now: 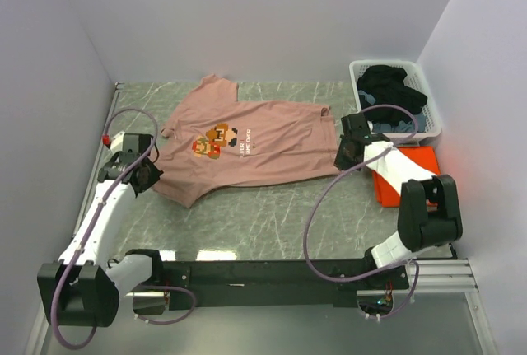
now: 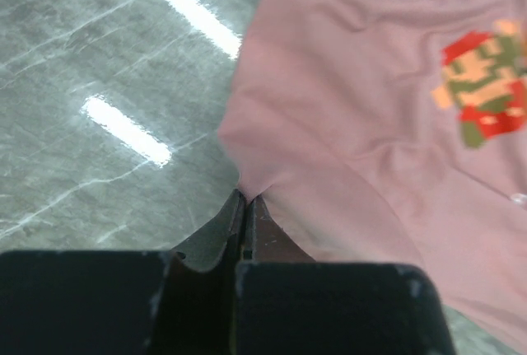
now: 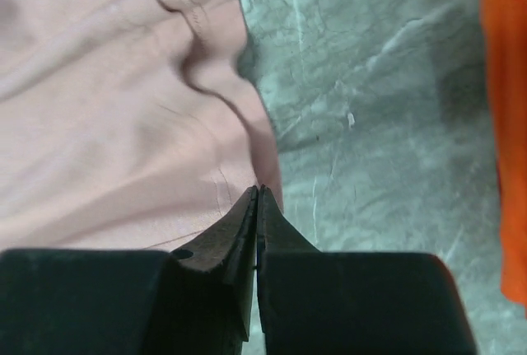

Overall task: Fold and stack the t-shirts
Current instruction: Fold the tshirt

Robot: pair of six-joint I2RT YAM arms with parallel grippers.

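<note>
The dusty-pink t-shirt (image 1: 247, 141) lies spread face up on the marble table, its pixel-art graphic (image 1: 212, 142) showing. My left gripper (image 1: 151, 175) is at its lower left corner. In the left wrist view this gripper (image 2: 245, 198) is shut, with the pink fabric (image 2: 370, 124) pinched at its tips. My right gripper (image 1: 342, 157) sits at the shirt's right edge. In the right wrist view it (image 3: 259, 190) is shut on the hem of the pink shirt (image 3: 107, 124). The orange t-shirt (image 1: 428, 159) lies folded at the right, partly under my right arm, and its edge (image 3: 506, 124) shows in the right wrist view.
A white laundry basket (image 1: 434, 124) with dark clothes (image 1: 391, 87) stands at the back right corner. Walls close the table in at the left, back and right. Bare marble (image 1: 272, 215) lies between the shirt and the arm bases.
</note>
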